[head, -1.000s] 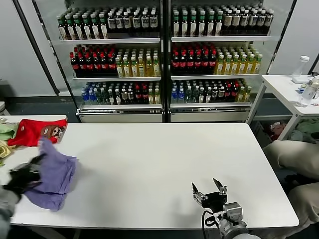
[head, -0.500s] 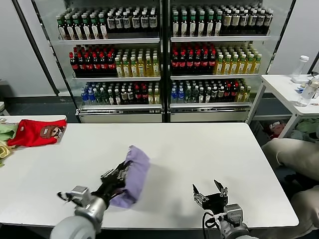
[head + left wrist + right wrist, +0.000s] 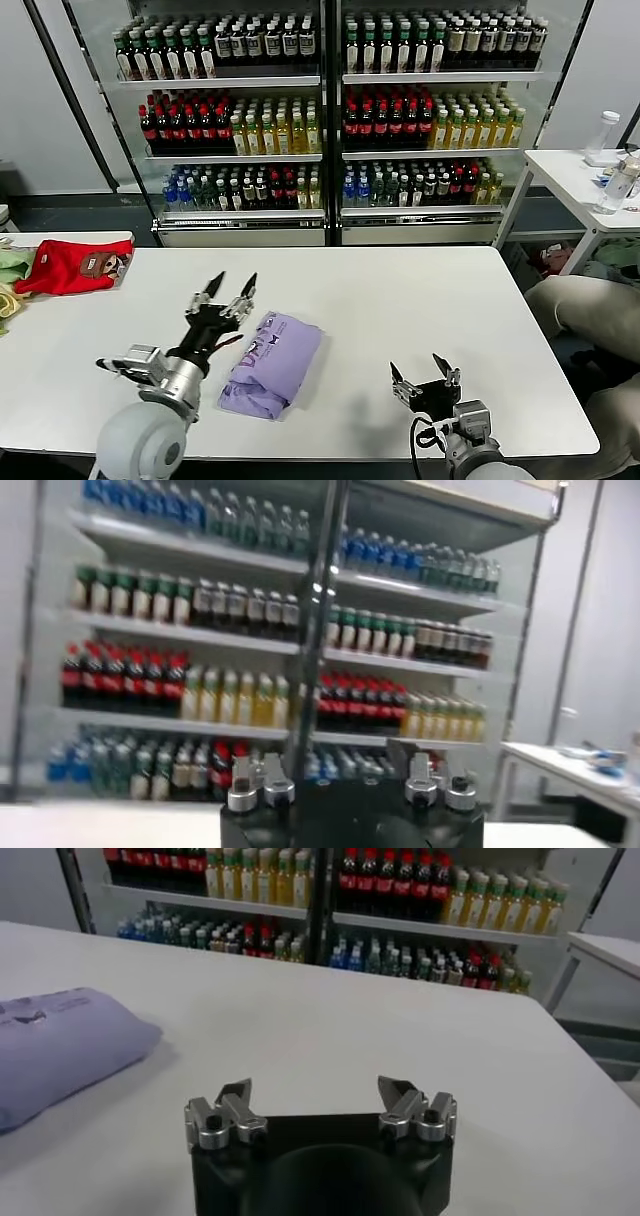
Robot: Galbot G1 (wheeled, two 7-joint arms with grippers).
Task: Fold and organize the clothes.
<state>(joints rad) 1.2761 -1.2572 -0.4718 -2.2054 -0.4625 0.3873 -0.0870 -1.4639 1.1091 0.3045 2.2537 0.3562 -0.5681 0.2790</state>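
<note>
The lavender T-shirt (image 3: 270,363) lies folded in a bundle on the white table (image 3: 400,300), its dark purple print facing up. It also shows in the right wrist view (image 3: 60,1053). My left gripper (image 3: 226,288) is open and empty, raised just left of the bundle with its fingers pointing up toward the shelves. My right gripper (image 3: 424,370) is open and empty, low near the table's front edge, well right of the shirt. Its fingertips show spread apart in the right wrist view (image 3: 318,1092).
A red shirt with a brown cartoon patch (image 3: 70,266) and pale green and yellow garments (image 3: 10,270) lie on a side table at far left. Drink coolers (image 3: 330,120) stand behind. Another white table (image 3: 590,185) stands at right.
My left gripper carried the shirt from the table's left end to the middle, let it go, opened and lifted away. The shirt now lies with its print up. The right arm barely moved.
</note>
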